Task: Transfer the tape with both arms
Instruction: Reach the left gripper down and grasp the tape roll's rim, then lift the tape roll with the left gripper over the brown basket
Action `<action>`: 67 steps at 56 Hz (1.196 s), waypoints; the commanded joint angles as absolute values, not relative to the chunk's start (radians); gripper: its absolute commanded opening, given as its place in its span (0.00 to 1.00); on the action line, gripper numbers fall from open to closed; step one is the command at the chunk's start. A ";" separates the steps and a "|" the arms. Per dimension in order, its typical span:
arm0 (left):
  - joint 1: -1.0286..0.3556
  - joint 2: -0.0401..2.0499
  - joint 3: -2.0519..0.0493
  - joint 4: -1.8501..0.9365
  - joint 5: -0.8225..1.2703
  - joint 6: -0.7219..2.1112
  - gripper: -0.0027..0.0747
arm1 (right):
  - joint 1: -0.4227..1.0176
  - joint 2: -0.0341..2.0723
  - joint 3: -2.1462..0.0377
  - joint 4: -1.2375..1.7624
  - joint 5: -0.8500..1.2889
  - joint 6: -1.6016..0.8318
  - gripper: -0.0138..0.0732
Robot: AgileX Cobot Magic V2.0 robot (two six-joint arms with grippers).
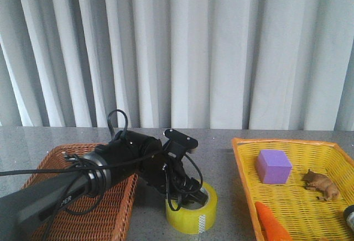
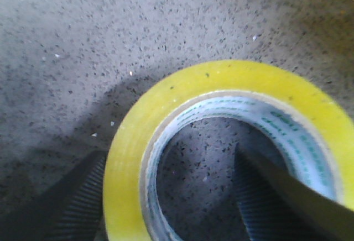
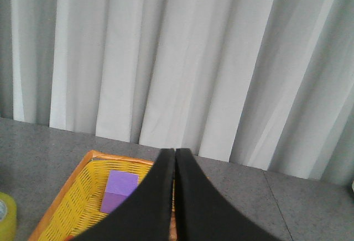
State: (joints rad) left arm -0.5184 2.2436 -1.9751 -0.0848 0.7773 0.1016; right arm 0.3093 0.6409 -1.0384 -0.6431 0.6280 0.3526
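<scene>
Tape (image 1: 192,212): flat on the desk (image 1: 221,141) near the middle of the near edge, core opening facing up, between the brown wicker basket (image 1: 83,197) toward the near-left corner and the yellow basket (image 1: 293,197) toward the near-right corner. Lying flat, probably so one finger can drop into the hollow core.

Left end effector (image 2: 166,197): down over the roll, one ribbed finger inside the white printed core, the other outside the yellow wall. Fingers parted, straddling the wall; no squeeze evident yet, contact with the wall hard to confirm. Straddling likely chosen because the full roll looks too wide for a plain outside pinch. Grasp stage by all appearances, lift not yet begun.

Right end effector (image 3: 175,197): fingers pressed together, empty, raised well above the desk and aimed at the curtain (image 3: 177,58), over the near end of the yellow basket. Parked clear, presumably awaiting the handover.

Yellow basket contents: purple cube (image 1: 273,166), small brown animal figure (image 1: 321,184), orange carrot-like piece (image 1: 271,224); all well apart from the tape, none part of the job.

Risk: a grip on one wall only may let the roll swing on lifting.
</scene>
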 commanded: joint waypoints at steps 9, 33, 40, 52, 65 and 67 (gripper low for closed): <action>-0.523 2.195 -2.009 -0.091 0.734 0.068 0.55 | 0.308 0.644 -1.061 -0.671 0.560 0.352 0.15; -0.523 2.193 -2.100 -0.093 0.768 0.066 0.02 | 0.308 0.644 -1.061 -0.671 0.560 0.352 0.15; -0.523 2.193 -2.224 -0.090 0.867 0.066 0.03 | 0.308 0.644 -1.061 -0.671 0.561 0.352 0.15; -0.517 2.183 -2.417 0.021 1.045 0.065 0.03 | 0.308 0.644 -1.061 -0.671 0.561 0.352 0.15; -0.449 2.068 -2.424 0.017 1.087 0.062 0.03 | 0.308 0.644 -1.061 -0.671 0.563 0.352 0.15; -0.432 2.044 -2.424 0.011 1.100 0.062 0.03 | 0.308 0.644 -1.061 -0.671 0.563 0.352 0.15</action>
